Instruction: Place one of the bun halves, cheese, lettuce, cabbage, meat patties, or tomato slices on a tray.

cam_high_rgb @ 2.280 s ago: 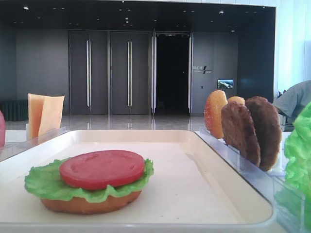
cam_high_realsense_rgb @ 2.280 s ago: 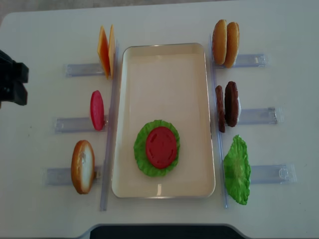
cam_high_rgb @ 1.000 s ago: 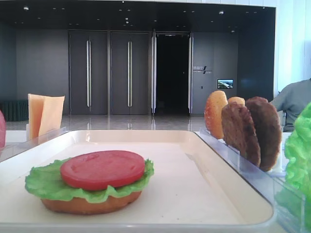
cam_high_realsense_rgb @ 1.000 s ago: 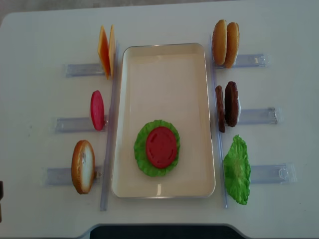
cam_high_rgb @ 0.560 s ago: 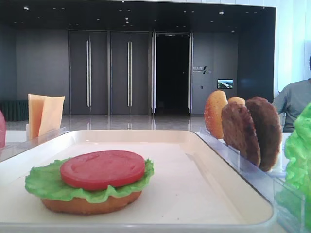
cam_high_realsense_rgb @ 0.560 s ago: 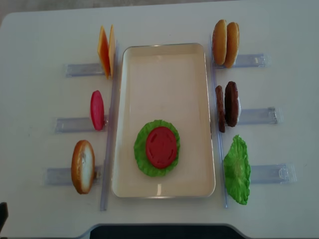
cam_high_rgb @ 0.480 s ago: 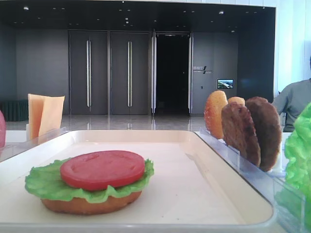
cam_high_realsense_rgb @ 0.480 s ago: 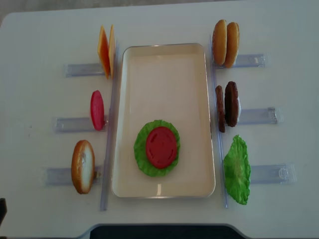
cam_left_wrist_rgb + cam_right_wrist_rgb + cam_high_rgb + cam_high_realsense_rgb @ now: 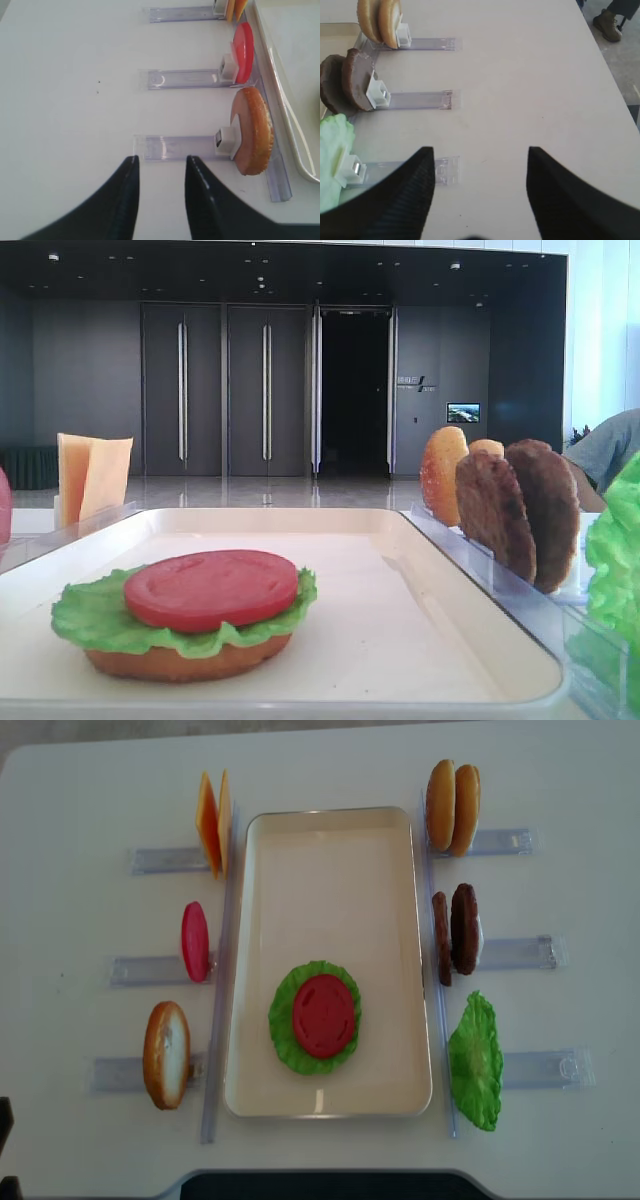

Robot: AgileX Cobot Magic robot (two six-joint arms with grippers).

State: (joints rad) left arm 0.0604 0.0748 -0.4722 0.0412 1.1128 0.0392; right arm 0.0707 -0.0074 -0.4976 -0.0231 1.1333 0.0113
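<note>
Bottom bun half [image 9: 188, 660] on tray [image 9: 330, 830]: mostly hidden under lettuce [image 9: 285, 1030] and tomato slice [image 9: 323, 1015], six o'clock. Left gripper [image 9: 160, 172] narrowly parted, right gripper [image 9: 479, 162] spread; both empty, bodies cropped.

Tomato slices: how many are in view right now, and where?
2. One tomato slice lies flat on the lettuce on the tray; the other stands on edge in the rack left of the tray. None looks hidden.

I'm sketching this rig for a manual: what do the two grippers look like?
Both the right gripper and the left gripper end in two black tapering prongs. The right pair shows a fine ribbed texture; the left pair looks smoother and glossier. No cables or markings show.
</note>
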